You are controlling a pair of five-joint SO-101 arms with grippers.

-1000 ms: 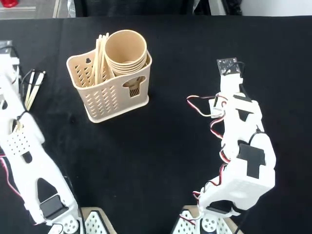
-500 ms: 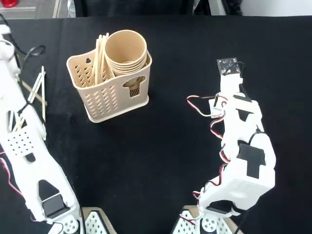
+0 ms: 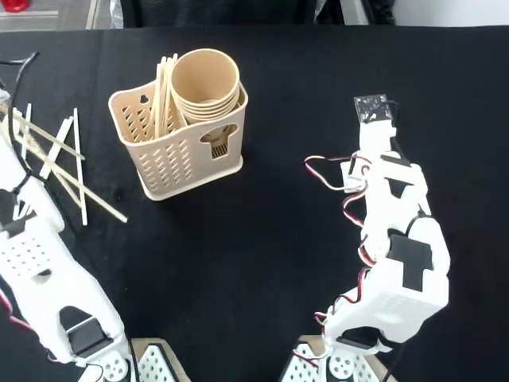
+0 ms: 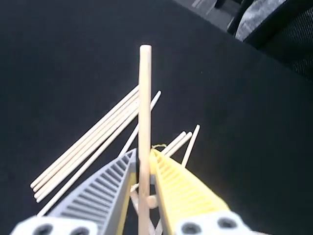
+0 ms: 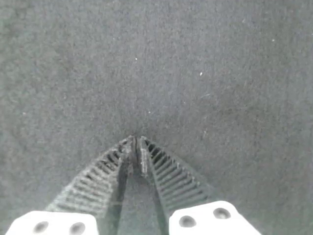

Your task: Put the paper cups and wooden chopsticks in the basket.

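Left gripper [image 4: 143,154] around chopstick [image 4: 145,88], others [image 4: 85,142] below

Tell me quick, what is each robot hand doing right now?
Left gripper: closed, holding a wooden chopstick.
Right gripper: closed, holding nothing.

Held chopstick [image 4: 145,98]: lower end cut off at picture edge. Loose chopsticks [image 4: 88,139]: near ends behind left gripper [image 4: 142,152]. Paper cups [image 3: 205,79]: lower parts hidden inside basket [image 3: 183,159], count unclear.
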